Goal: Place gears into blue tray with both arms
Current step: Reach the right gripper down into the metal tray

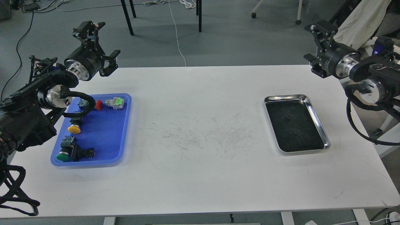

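Two tiny black gears (287, 118) (294, 132) lie on the dark bottom of the steel tray (313, 109) at the right of the table. The blue tray (104, 134) sits at the left and holds several pushbutton switches. My left gripper (99, 43) hovers open above the table's far left edge, behind the blue tray, with nothing between its fingers. My right gripper (315, 47) is open and empty too, up at the far right corner, behind and to the right of the steel tray.
In the blue tray lie a red-capped switch (98, 105), a green-and-white one (115, 103), a yellow one (74, 128) and a green one (63, 156). My left arm's cable loops over the tray's back left. Chair legs stand beyond the table.
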